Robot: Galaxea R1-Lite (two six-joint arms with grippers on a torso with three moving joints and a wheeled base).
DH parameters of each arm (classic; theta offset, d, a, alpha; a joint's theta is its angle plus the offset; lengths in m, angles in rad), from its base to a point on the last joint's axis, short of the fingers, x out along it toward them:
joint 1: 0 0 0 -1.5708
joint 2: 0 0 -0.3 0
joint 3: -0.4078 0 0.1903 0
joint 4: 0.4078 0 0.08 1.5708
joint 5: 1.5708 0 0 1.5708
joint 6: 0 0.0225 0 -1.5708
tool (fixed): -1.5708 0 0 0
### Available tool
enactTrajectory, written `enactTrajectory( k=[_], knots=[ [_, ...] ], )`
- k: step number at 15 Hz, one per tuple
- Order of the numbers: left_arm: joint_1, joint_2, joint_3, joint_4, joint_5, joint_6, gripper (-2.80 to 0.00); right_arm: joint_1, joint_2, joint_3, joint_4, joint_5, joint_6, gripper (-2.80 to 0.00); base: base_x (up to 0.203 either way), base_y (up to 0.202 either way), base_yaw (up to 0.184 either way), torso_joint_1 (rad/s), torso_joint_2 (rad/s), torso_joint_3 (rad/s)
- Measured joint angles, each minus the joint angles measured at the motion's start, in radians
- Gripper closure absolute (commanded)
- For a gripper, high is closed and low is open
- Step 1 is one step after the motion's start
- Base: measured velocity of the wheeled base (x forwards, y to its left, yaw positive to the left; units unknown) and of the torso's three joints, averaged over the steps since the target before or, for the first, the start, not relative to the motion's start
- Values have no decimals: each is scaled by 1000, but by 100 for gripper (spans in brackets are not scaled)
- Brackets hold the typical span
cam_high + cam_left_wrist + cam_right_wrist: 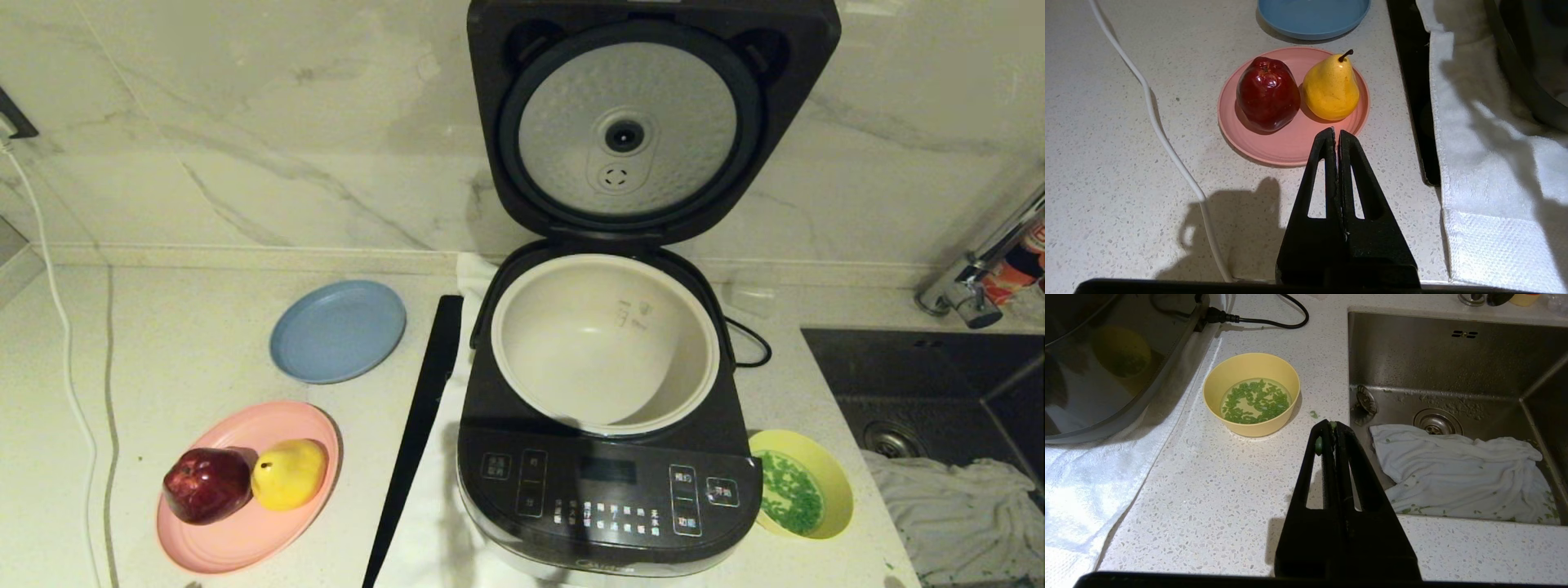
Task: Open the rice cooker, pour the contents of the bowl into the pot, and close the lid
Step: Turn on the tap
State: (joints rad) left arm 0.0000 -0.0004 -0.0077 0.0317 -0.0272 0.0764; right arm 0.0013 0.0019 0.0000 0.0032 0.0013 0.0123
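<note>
1. Standing on a white towel (424, 531) on the speckled pale countertop (188, 343), the large dark grey rounded-square rice cooker (600, 490) has its hinged dark grey lid (653, 122) raised upright against the marble wall, dimpled silver underside facing forward.
2. The round cream-white inner pot (604, 343) sits in the cooker body, its inside bare.
3. The small yellow plastic bowl (804, 482) rests on the counter just beside the cooker's front right corner, between the cooker and the steel sink (922, 384); the bright green chopped bits (1255, 401) lie in its bottom.
4. The right gripper (1332, 426) hovers above the counter near the bowl, apart from it, fingers pressed together and holding nothing, though green bits cling near the fingertips.
5. The left gripper (1336, 131) hangs over the counter by the near edge of the round pink plate (1290, 143), fingers likewise closed and empty.
6. A red apple (1267, 93) and a yellow pear (1331, 87) rest side by side on the pink plate; a flat blue plate (337, 331) lies behind it.
7. A crumpled white cloth (1457, 473) flecked with green bits lies in the sink.
</note>
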Motion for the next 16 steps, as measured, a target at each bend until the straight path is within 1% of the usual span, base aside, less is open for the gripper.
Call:
enactTrajectory(
  k=[12, 16],
  knots=[
    [0, 0, 0, 0, 0, 0, 0, 0, -1, -2, 12, -4, -15, 0, 0, 0, 0, 0, 0, 0],
    [0, 0, 0, 0, 0, 0, 0, -1, -1, -6, 15, -11, 7, 0, 0, 0, 0, 0, 0, 0]
  ],
)
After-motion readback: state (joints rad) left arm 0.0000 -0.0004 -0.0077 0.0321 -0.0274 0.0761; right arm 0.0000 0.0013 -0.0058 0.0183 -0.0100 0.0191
